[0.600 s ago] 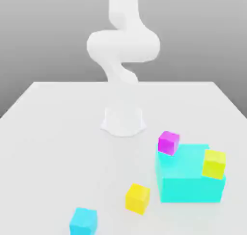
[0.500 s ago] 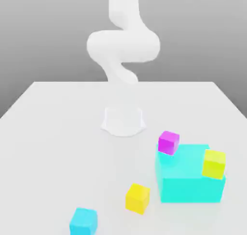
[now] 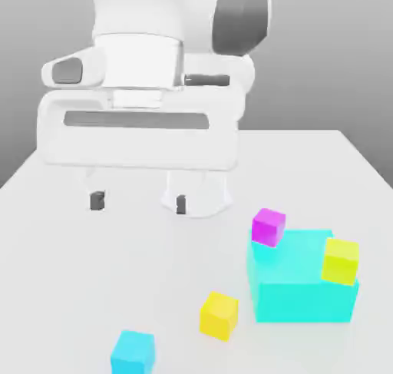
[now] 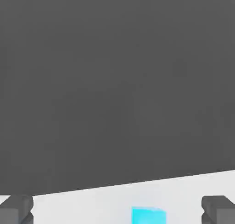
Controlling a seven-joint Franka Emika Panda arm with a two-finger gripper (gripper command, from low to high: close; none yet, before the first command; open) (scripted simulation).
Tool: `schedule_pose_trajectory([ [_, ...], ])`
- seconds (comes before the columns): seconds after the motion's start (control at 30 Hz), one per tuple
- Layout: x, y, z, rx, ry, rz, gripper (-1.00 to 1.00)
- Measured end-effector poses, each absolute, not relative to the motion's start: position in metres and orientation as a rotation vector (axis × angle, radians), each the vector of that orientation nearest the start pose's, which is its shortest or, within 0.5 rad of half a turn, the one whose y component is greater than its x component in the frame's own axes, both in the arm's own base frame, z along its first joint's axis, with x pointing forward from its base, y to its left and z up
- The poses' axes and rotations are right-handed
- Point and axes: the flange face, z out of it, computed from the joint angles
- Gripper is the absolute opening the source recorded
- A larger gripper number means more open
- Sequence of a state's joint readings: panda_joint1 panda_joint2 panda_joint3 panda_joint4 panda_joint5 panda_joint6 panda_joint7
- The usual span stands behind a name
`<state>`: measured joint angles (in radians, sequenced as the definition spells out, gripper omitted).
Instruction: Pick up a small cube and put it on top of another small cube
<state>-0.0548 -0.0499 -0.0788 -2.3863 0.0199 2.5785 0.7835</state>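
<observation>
Nearest in the exterior view, the small plain cyan cube [image 3: 132,352] sits on the pale white bench [image 3: 77,288] at about 7 o'clock from the bench's middle, close to the near edge and touching nothing. Just beyond it, toward 1 o'clock, stands a small yellow cube [image 3: 219,316], apart from the cyan one. At 3 o'clock from that yellow cube rests the much larger cyan block [image 3: 299,284], with a second small yellow cube [image 3: 340,260] on its top at the exterior view's right and a small magenta cube [image 3: 268,227] on the block's far corner at the exterior view's left.

Farther back and higher, the white end effector [image 3: 138,202] hangs above the bench, its two dark fingertips [image 3: 97,200] spread wide apart with nothing between them. It is well apart from every cube, at about 11 o'clock from the small cyan cube. Behind it rises the white arm base [image 3: 196,192].

In the hand view, the small cyan cube [image 4: 148,215] shows between the two spread fingertips [image 4: 16,208].
</observation>
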Motion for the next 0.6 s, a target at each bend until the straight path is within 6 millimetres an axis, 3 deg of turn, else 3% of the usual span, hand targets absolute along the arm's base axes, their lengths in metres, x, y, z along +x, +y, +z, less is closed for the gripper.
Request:
schedule_pose_trajectory([
  [0.27,0.489,-0.091,0.214,-2.761,1.477,-0.039,0.0],
  [0.43,0.485,-0.094,0.143,-2.766,1.489,-0.001,0.0],
  [0.47,0.484,-0.094,0.135,-2.766,1.49,-0.001,-1.0],
  [0.6,0.484,-0.094,0.135,-2.766,1.49,-0.001,-1.0],
])
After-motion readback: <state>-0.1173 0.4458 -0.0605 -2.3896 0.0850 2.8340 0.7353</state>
